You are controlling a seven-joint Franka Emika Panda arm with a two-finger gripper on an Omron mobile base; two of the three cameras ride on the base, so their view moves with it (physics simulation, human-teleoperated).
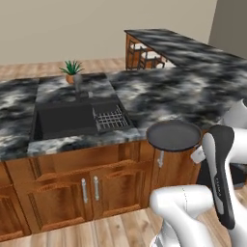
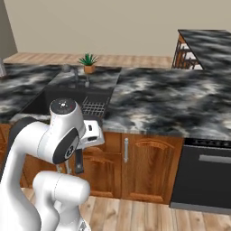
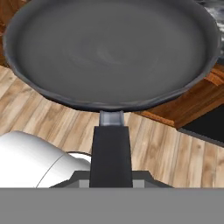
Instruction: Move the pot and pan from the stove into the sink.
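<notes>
The pan (image 3: pixel 111 52), round, shallow and dark grey, fills the top of the hand view. Its black handle (image 3: pixel 110 153) runs straight down into my gripper (image 3: pixel 110 180), which is shut on it. In the left base view the pan (image 1: pixel 173 135) hangs level at counter height, just in front of the counter's edge and to the right of the sink (image 1: pixel 65 120), with my gripper (image 1: pixel 194 153) at its near right side. A wire rack (image 1: pixel 110 118) lies in the right part of the sink (image 2: pixel 67 97). The pot and the stove are out of view.
A marbled counter (image 1: pixel 193 91) runs right of the sink, above wooden cabinet doors (image 1: pixel 91 185). A faucet (image 1: pixel 78 84) and a potted plant (image 1: pixel 71 71) stand behind the basin. A dark appliance front (image 2: pixel 207 176) sits at the right. A raised bar counter (image 1: pixel 178 46) stands behind.
</notes>
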